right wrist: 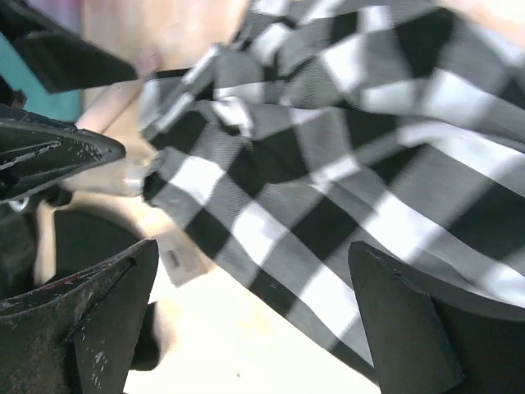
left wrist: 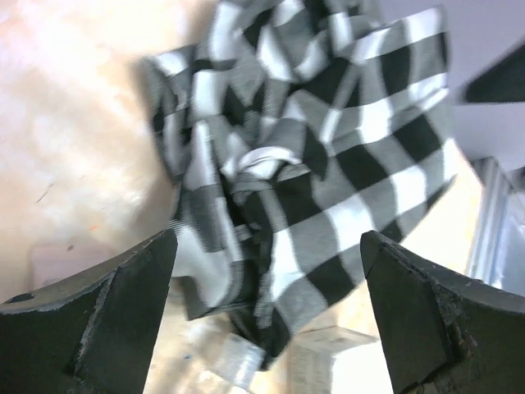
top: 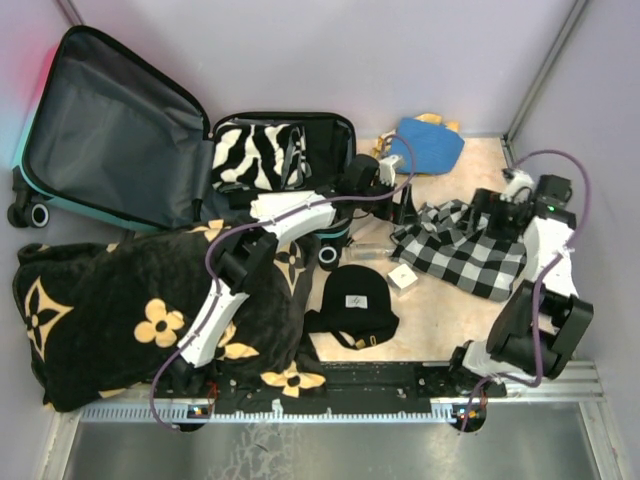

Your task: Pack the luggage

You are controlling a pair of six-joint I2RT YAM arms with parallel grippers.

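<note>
The luggage (top: 105, 135) lies open at ten o'clock. The left gripper (left wrist: 268, 242) and right gripper (right wrist: 253, 250) hang over the checked cloth (top: 460, 255) at three o'clock, jaws apart.

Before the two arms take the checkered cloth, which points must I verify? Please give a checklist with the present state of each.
1. Luggage lid open: ok.
2. Left gripper open and holding nothing: ok.
3. Right gripper open and holding nothing: ok.
4. Checkered cloth in sight below both grippers: ok.
5. Enough room in the luggage beside the zebra-print cloth: cannot tell.
</note>
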